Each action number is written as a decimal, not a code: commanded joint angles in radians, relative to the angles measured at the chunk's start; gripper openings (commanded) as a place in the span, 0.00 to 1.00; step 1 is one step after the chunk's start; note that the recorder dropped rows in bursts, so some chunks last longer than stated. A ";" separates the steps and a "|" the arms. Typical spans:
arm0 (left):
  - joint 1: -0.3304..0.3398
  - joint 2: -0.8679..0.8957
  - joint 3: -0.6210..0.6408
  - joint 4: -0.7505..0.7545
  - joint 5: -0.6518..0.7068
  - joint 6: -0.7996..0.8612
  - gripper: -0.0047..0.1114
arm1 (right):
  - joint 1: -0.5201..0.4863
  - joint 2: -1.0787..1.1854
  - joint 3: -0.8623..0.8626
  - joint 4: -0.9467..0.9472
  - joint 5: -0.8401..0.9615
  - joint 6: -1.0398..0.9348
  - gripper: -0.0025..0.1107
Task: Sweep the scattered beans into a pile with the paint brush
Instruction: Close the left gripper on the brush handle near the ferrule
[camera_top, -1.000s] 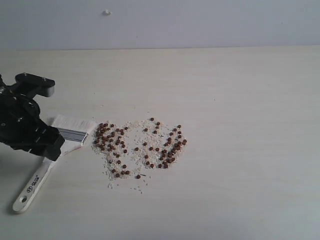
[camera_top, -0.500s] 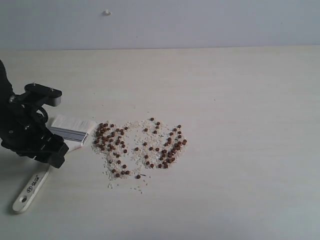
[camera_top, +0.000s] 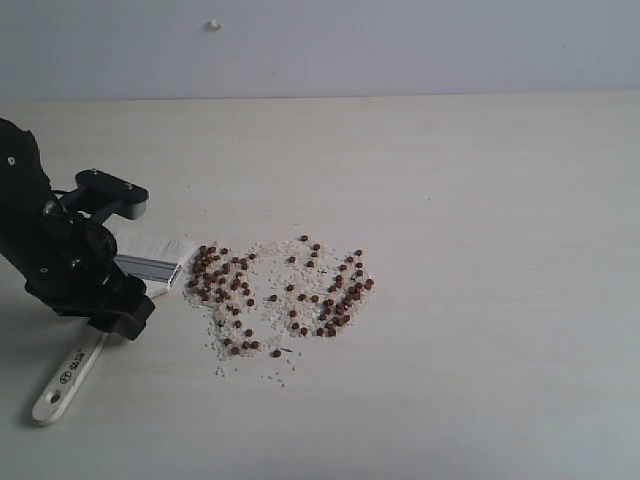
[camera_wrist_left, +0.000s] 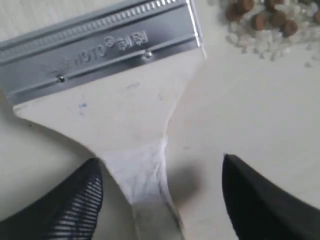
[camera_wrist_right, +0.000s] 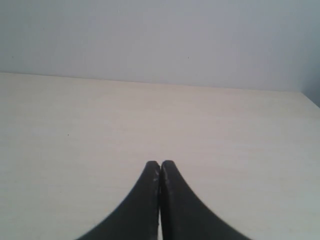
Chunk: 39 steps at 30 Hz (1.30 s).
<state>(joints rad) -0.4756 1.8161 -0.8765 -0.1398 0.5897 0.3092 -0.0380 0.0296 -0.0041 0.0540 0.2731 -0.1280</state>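
Paint brush (camera_top: 72, 368), wide and flat with pale wooden handle and silver band, lies on the pale table (camera_top: 480, 200), hairs next to the tiny red-brown beans (camera_top: 280, 290). The black left gripper (camera_top: 138, 258) hangs over its neck. In the left wrist view the handle runs between the two fingers, which stand apart, one each side. In the right wrist view the black right gripper (camera_wrist_right: 160, 172) is pressed together, holding nothing.
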 joint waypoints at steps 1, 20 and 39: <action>-0.001 0.008 0.003 0.004 -0.017 -0.050 0.60 | -0.007 -0.006 0.004 -0.002 -0.010 0.001 0.02; -0.001 0.008 0.064 0.004 -0.099 -0.134 0.46 | -0.007 -0.006 0.004 -0.005 -0.010 0.001 0.02; -0.001 0.006 0.060 0.027 -0.091 -0.132 0.04 | -0.007 -0.006 0.004 -0.005 -0.010 0.001 0.02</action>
<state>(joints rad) -0.4756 1.8178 -0.8198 -0.1199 0.4949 0.1823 -0.0380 0.0296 -0.0041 0.0540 0.2731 -0.1280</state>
